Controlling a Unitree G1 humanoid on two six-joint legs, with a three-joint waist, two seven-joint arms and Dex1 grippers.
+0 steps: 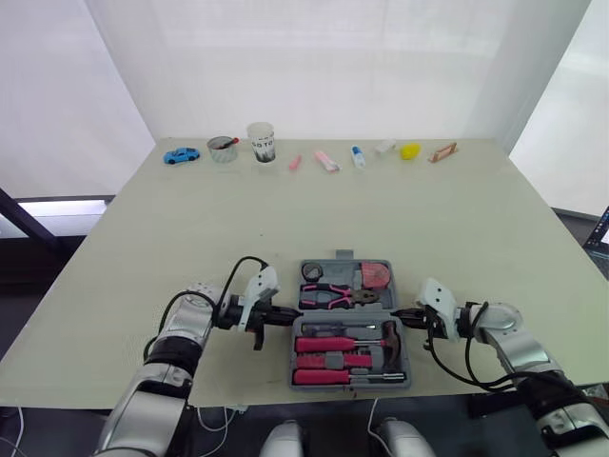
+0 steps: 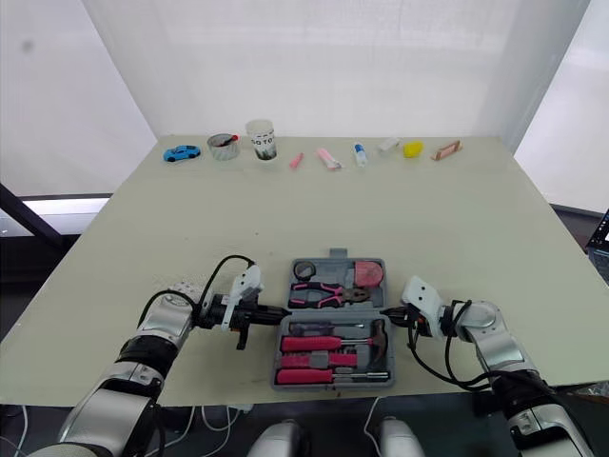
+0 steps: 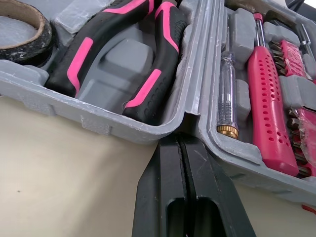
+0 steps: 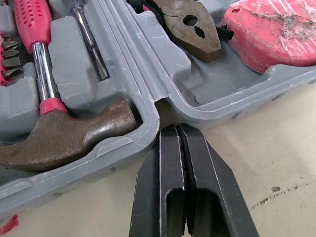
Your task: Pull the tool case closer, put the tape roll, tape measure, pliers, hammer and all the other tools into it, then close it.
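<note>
Left eye view shows the tool case lying open on the table, close to the near edge and between our two arms. The far half holds the tape roll, pliers and tape measure; the near half holds the hammer and screwdrivers. We see no tool lying loose around the case, so we judge packing done and closing to be the step in hand.

Our left gripper sits at the case's left side and our right gripper at its right. Each has its fingers pressed together on nothing, tips aimed into the notch where the two halves hinge.

To close it well, we would slide both tips under the rim of the same half and raise it evenly from both sides, so the case neither twists nor skids across the table. The pliers and tape measure rest loosely in their pockets and may tip out as that half swings past upright, so a slow fold looks wise. Then we press down until the edges meet.
</note>
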